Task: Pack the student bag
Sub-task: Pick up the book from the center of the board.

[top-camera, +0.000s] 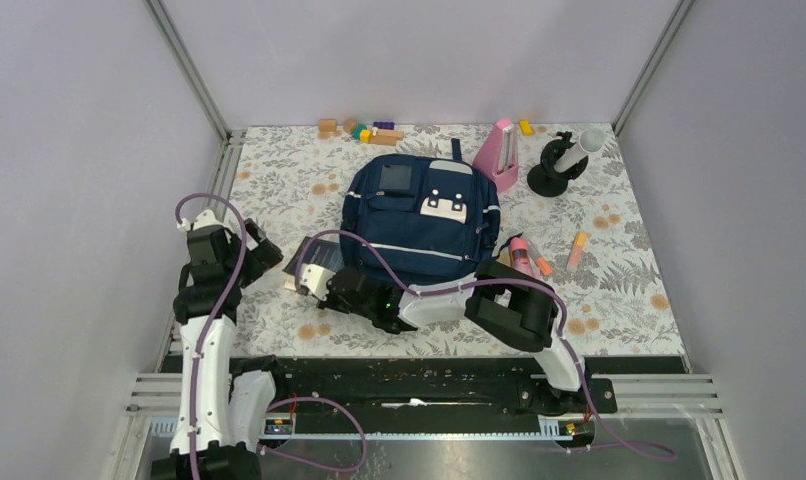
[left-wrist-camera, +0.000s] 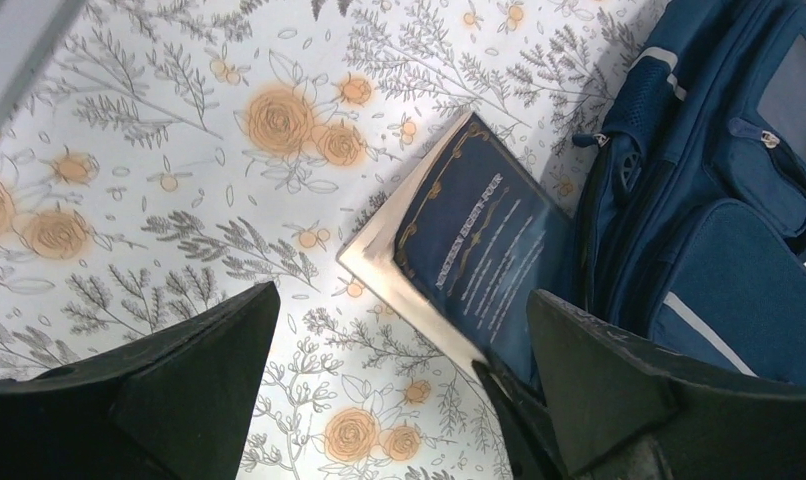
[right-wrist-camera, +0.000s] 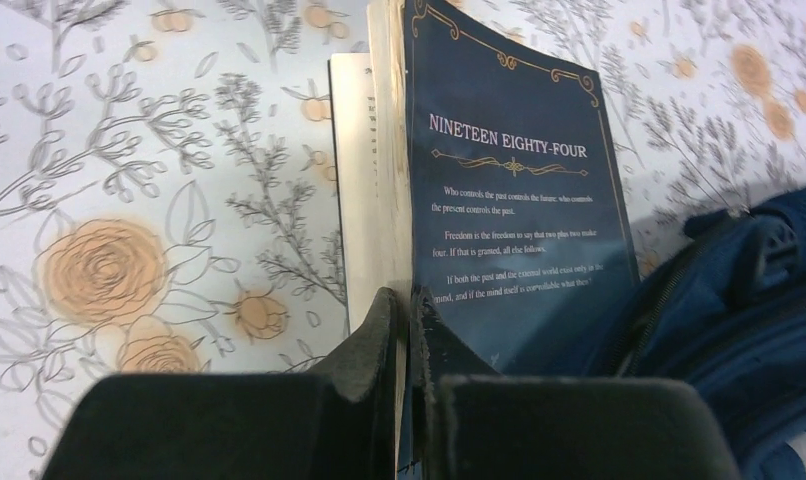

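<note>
Bare tabletop left of the book, wide lane there; student bag walls off its right side, right arm sprawled across the near edge.

A flowered cloth with orange roses and grey leaves covers the table. On its left part lies a dark blue book; the cover reads "NINETEEN EIGHTY-FOUR". At the far edge, left of the middle, is a small group of coloured blocks. Further right stands a pink wedge-shaped object, with one yellow block just behind it. A black stand holds a grey cylinder. On the right lie a pink pen and an orange marker.
</note>
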`<state>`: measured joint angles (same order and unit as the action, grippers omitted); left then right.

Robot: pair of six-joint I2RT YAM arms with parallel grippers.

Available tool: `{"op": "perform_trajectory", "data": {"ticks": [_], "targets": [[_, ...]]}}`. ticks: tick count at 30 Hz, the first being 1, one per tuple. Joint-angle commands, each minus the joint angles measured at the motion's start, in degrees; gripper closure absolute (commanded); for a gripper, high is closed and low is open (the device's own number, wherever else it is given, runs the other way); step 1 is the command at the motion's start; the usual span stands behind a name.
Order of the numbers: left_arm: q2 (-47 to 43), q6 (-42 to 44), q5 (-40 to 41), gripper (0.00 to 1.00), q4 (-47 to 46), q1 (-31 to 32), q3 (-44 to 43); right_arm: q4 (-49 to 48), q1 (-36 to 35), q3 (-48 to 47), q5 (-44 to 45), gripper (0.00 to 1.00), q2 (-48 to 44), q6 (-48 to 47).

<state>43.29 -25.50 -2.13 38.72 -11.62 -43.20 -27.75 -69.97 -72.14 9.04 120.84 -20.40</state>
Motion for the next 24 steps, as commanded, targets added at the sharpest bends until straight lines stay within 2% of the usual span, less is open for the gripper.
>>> {"op": "perform_trajectory", "data": {"ticks": [1,10,12,16,24], "targets": [[-2.7,-5.1,0.4,0.01,-0.9,-0.2,3.6,-2.6,1.4,-1.8,13.1,1.00,-4.3,3.6],[-6.0,-15.3,0.2,0.01,-3.8,-0.5,11.1,-3.6,3.4,-1.6,15.7,1.00,-5.3,10.2],[-5.6,-18.4,-2.9,0.01,-7.4,-0.9,14.6,-4.2,3.5,-1.2,15.6,1.00,-5.5,10.8],[-6.1,-24.6,-10.5,0.01,-20.6,-1.1,21.6,-5.3,3.6,0.0,15.1,1.00,-6.3,11.5],[-7.5,-28.3,-14.5,0.01,-33.5,-1.0,26.6,-5.4,3.6,0.4,14.5,1.00,-6.6,12.0]]}}
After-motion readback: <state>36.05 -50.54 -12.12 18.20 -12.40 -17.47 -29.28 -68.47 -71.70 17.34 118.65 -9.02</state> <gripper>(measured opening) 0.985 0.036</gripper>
